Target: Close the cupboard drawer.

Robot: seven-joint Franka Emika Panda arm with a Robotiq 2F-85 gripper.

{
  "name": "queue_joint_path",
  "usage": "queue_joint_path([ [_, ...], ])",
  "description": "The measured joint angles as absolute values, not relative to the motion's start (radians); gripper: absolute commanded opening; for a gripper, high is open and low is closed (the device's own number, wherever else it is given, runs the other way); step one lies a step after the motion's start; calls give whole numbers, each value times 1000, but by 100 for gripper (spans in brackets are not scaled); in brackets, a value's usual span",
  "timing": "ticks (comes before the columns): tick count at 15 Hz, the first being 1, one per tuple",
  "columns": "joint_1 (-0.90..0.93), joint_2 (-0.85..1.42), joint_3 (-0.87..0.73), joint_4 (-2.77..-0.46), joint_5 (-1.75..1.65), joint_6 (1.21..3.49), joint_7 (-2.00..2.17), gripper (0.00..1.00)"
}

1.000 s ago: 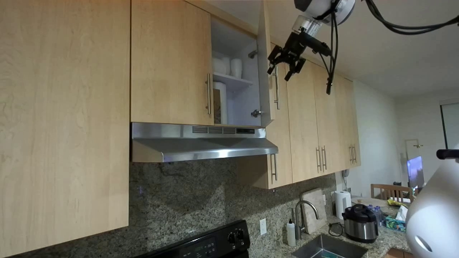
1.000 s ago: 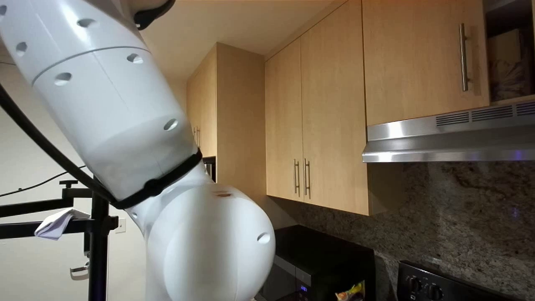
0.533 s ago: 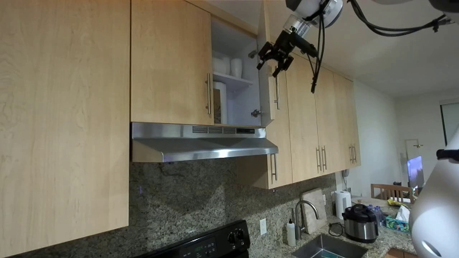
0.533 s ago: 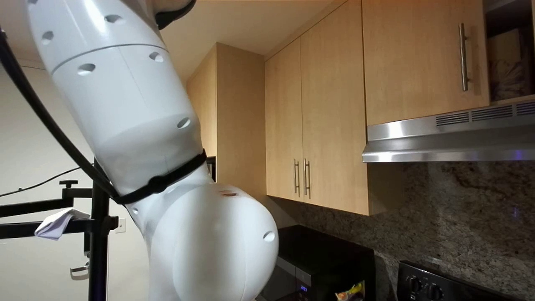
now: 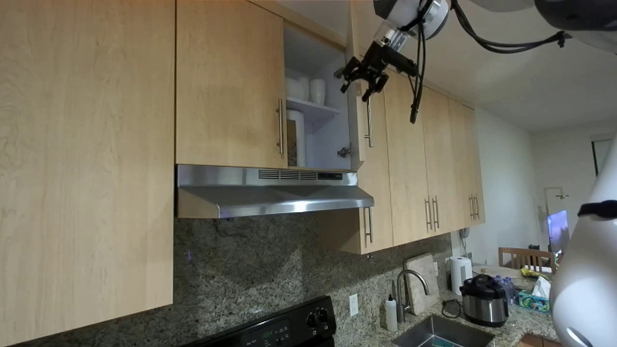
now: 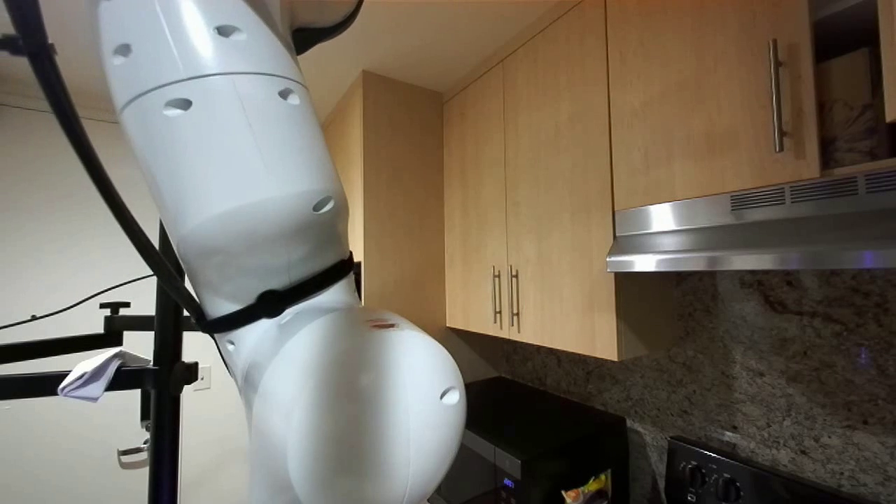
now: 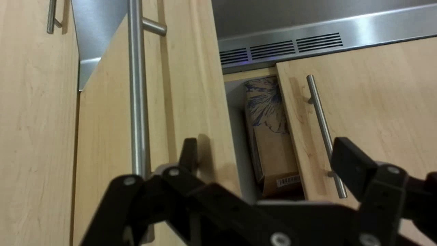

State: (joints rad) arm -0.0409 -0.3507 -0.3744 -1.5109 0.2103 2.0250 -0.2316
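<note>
The cupboard drawer is a light-wood cabinet door [image 5: 357, 132] standing ajar in an exterior view. Its silver bar handle [image 7: 138, 95] runs along the left of the wrist view, and a sliver of the door [image 6: 887, 63] shows at the edge of an exterior view. My gripper [image 5: 354, 92] is open at the upper part of this door, overlapping it. In the wrist view, one finger [image 7: 188, 153] lies close over the door's outer face, beside its shadow; whether it touches cannot be told. The other finger [image 7: 355, 164] hangs before the neighbouring door, with nothing held between them.
The neighbouring door [image 5: 229, 86] is closed and has its own bar handle [image 7: 324, 130]. A steel range hood [image 5: 274, 193] juts out below. Inside the cupboard are a white shelf [image 5: 313, 110] and a cardboard box [image 7: 275, 147]. Longer cabinet doors [image 5: 405, 168] stand beyond.
My gripper has moved left and slightly up onto the door in an exterior view. The door has swung a little inward, and its edge now shows at the frame's border in an exterior view.
</note>
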Motion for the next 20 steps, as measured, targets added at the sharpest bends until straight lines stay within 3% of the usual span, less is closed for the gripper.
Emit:
queue_joint_path([
  [9,-41,-251,-384,-1397,274,1965,-254,100],
  [20,-69,-10,-337,-1092,316,1785,-313,100],
])
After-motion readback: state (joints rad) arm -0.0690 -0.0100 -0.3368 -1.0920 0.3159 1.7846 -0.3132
